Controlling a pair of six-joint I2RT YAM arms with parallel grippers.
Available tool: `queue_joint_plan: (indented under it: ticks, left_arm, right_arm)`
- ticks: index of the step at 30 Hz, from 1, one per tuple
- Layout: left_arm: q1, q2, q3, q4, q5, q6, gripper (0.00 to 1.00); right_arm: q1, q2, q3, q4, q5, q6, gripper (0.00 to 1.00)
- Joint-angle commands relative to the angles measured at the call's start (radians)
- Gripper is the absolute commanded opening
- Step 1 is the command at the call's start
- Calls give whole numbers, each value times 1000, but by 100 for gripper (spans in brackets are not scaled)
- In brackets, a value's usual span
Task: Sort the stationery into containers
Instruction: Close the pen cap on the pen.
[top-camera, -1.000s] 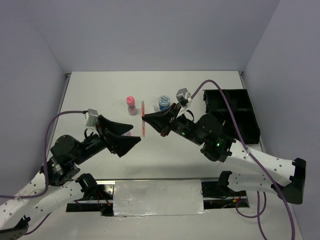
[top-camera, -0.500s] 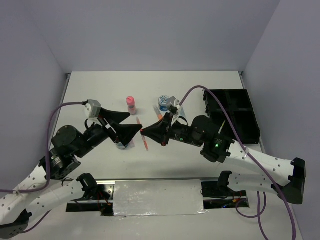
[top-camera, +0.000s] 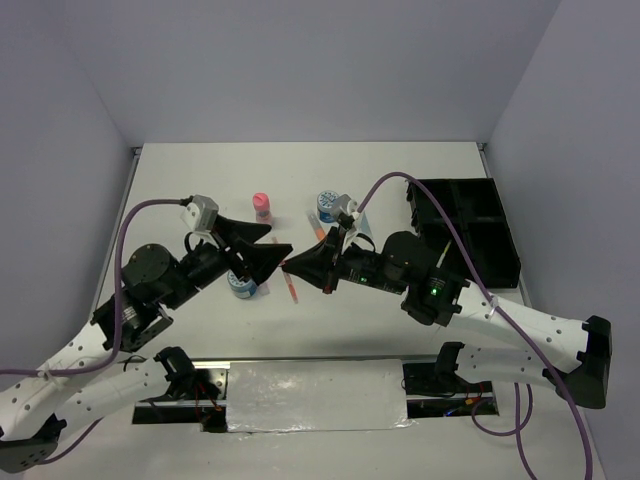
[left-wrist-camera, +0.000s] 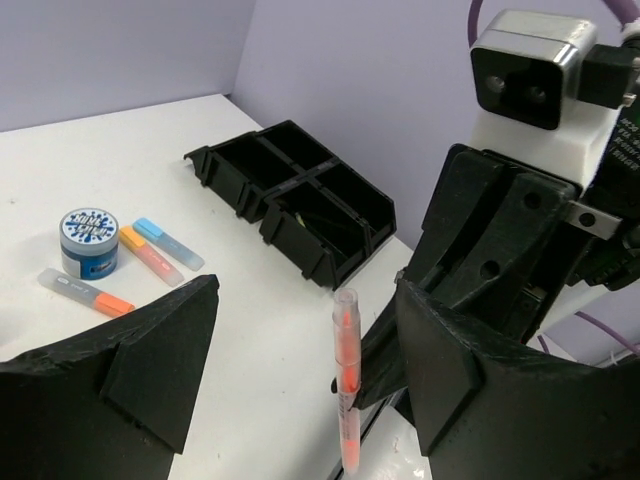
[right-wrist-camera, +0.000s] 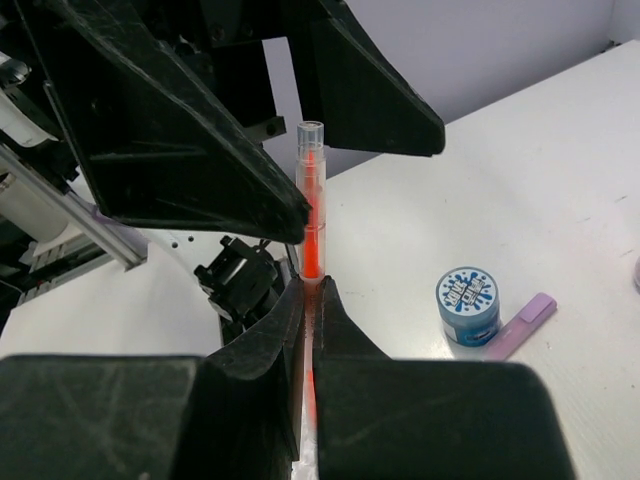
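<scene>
Mid-handover, I judge: right gripper (right-wrist-camera: 312, 292) pinching the orange pen (right-wrist-camera: 311, 200) well left of the tray (left-wrist-camera: 300, 182), left gripper (left-wrist-camera: 305, 300) wide open flanking it, needing to close.

The orange pen (left-wrist-camera: 345, 380) is standing upright, pinched low by the right gripper (right-wrist-camera: 311, 288). A blue-white tub (top-camera: 327, 205), a second tub (right-wrist-camera: 468, 300), a pink bottle (top-camera: 262, 207) and short markers (left-wrist-camera: 145, 255) are sitting left of the black divided tray (left-wrist-camera: 300, 245).

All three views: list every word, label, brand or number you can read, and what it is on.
None can be read.
The tub lid in the left wrist view bears a blue-white pattern, too small to tell any letters.
The orange pen shows no legible print.
</scene>
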Motion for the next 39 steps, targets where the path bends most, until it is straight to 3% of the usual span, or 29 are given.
queue_joint_plan:
  ticks: [1, 3, 4, 6, 12, 16, 18, 26, 29, 39]
  left_arm:
    - [-3, -24, 6, 74, 13, -5, 84]
    - [-3, -27, 13, 70, 27, 0, 83]
    - [-3, -27, 17, 66, 28, 3, 73]
    - [-3, -24, 19, 62, 31, 5, 64]
    - [-3, -21, 2, 62, 37, -2, 67]
    - [-1, -19, -10, 76, 51, -8, 62]
    - [-3, -16, -9, 79, 57, -8, 48]
    - [-3, -4, -14, 82, 83, -12, 20]
    - [-3, -2, -24, 83, 82, -18, 0]
    - [-3, 4, -58, 108, 76, -49, 0]
  right_arm:
    - [6, -7, 9, 7, 11, -18, 0]
    - [6, -4, 8, 10, 11, -16, 0]
    - [6, -2, 6, 16, 10, -13, 0]
    - [6, -4, 6, 18, 6, -12, 0]
    - [6, -1, 14, 15, 5, -13, 0]
    - [8, 2, 15, 12, 13, -13, 0]
    - [6, 4, 15, 10, 22, -13, 0]
    - [6, 1, 23, 10, 43, -4, 0]
    - [6, -10, 28, 18, 62, 5, 0]
    - [6, -27, 31, 77, 53, 21, 0]
